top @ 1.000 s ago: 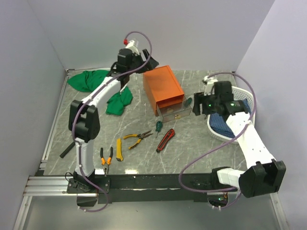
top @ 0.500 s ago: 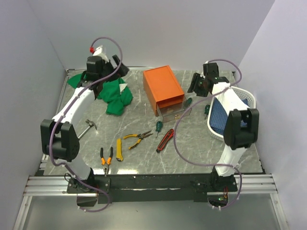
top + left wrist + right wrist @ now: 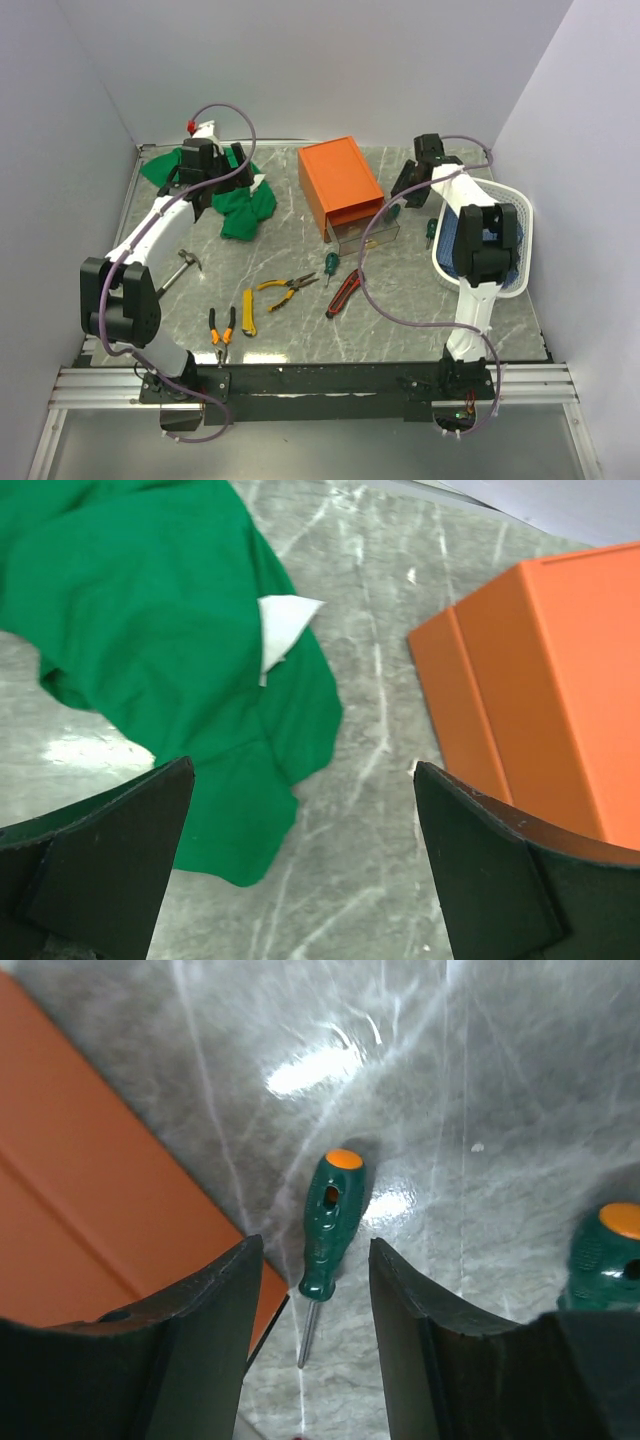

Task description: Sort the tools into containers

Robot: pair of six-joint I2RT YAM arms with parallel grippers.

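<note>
Jaws of your right gripper (image 3: 313, 1250) stand apart on either side of a green-handled screwdriver (image 3: 331, 1222) without touching it. That tool lies on the table (image 3: 480, 1060), just beside the orange box (image 3: 90, 1150). You have a second screwdriver (image 3: 603, 1255) further right. Your left gripper (image 3: 300, 780) is spread wide above the green cloth (image 3: 150, 630), holding nothing. Yellow-handled pliers (image 3: 288, 286), red-black knife (image 3: 344, 292) and hammer (image 3: 180, 268) lie nearer the arm bases.
</note>
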